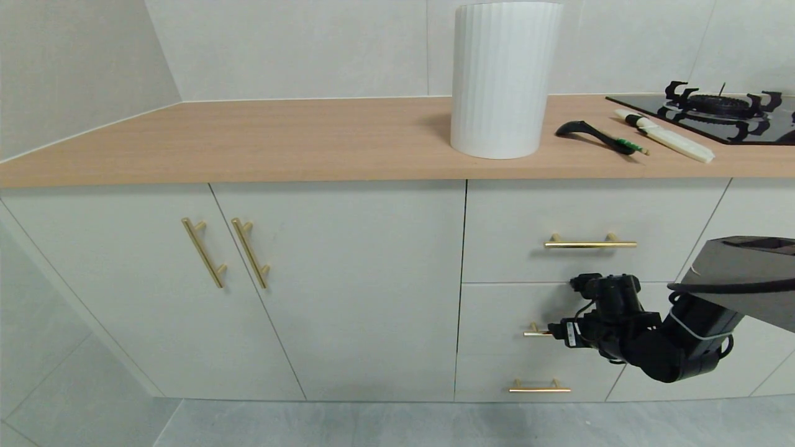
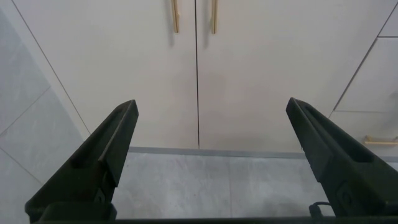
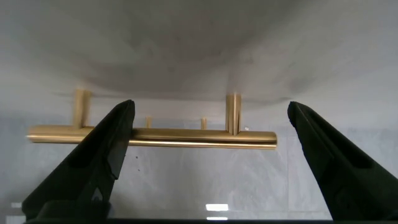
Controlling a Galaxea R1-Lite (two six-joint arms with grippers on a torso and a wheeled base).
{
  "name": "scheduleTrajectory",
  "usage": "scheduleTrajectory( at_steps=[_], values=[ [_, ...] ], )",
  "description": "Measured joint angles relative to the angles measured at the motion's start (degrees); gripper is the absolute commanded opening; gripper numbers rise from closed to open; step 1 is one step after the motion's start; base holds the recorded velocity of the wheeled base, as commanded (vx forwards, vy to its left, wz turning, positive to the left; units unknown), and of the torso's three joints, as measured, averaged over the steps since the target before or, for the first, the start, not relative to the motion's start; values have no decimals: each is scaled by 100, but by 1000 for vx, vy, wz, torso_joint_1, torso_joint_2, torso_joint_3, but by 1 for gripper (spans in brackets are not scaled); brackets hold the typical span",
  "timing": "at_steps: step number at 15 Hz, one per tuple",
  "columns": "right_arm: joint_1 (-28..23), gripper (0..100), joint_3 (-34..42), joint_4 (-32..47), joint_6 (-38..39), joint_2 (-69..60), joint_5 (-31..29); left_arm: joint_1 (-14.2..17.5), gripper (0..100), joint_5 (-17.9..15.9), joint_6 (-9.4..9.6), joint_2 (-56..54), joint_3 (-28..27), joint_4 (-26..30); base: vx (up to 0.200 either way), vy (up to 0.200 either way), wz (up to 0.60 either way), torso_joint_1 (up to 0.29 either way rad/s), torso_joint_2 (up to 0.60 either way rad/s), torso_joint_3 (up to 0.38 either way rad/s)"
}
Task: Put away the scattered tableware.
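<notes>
On the wooden countertop (image 1: pixel 279 136) lie a black scoop with a green-banded handle (image 1: pixel 596 136) and a long white utensil (image 1: pixel 667 139), to the right of a tall white ribbed container (image 1: pixel 500 77). My right gripper (image 1: pixel 562 332) is low in front of the middle drawer (image 1: pixel 503 310), right at its gold handle (image 1: pixel 535 333). In the right wrist view the gripper (image 3: pixel 210 109) is open, and the handle bar (image 3: pixel 155 136) runs across the gap between its fingers. My left gripper (image 2: pixel 211 104) is open and holds nothing, facing the base of the cupboard doors (image 2: pixel 261 74).
A black gas hob (image 1: pixel 714 112) sits at the counter's far right. The top drawer has a gold handle (image 1: pixel 590 244), the bottom drawer another (image 1: pixel 539 388). Two cupboard doors with gold handles (image 1: pixel 227 251) fill the left. Grey tiled floor (image 1: pixel 372 425) lies below.
</notes>
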Motion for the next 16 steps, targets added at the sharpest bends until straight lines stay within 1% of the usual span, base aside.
scheduleTrajectory(
  at_steps=[8, 15, 16],
  values=[
    [-5, 100, 61, 57, -28, 63, 1, 0, 100, 0, 0, 0, 0, 0, 0, 0, 0, 0, 0, 0],
    [-5, 100, 112, 227, -57, 20, 9, 0, 100, 0, 0, 0, 0, 0, 0, 0, 0, 0, 0, 0],
    [4, 100, 132, 341, -59, -16, 12, 0, 100, 0, 0, 0, 0, -2, 0, 0, 0, 0, 0, 0]
  ],
)
